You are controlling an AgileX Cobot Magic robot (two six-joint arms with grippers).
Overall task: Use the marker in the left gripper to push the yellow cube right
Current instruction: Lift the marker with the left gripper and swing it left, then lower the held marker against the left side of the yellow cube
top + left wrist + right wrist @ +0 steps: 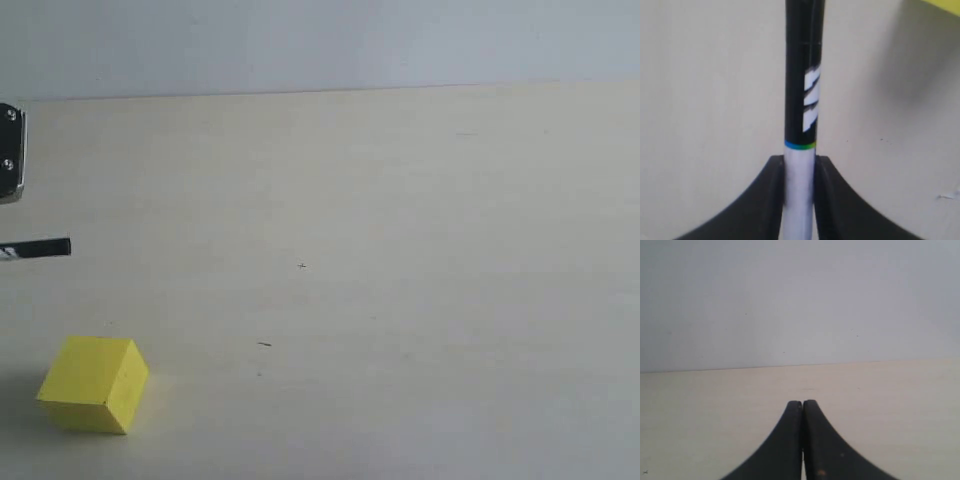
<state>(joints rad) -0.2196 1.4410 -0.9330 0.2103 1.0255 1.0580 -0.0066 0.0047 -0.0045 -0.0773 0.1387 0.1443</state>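
The yellow cube (94, 383) rests on the table near the front left corner of the exterior view; only a yellow sliver of the cube (940, 6) shows in the left wrist view. My left gripper (799, 160) is shut on the white barrel of the marker (803, 85), whose black capped end with white lettering points away from the jaws. In the exterior view the marker (40, 249) pokes in from the left edge, hovering behind the cube and apart from it, under a bolted plate of the left gripper (10, 155). My right gripper (802, 404) is shut and empty.
The pale wooden table (400, 250) stretches to the right of the cube, with a light wall (320, 40) behind it. A few tiny dark specks (264, 344) mark the surface.
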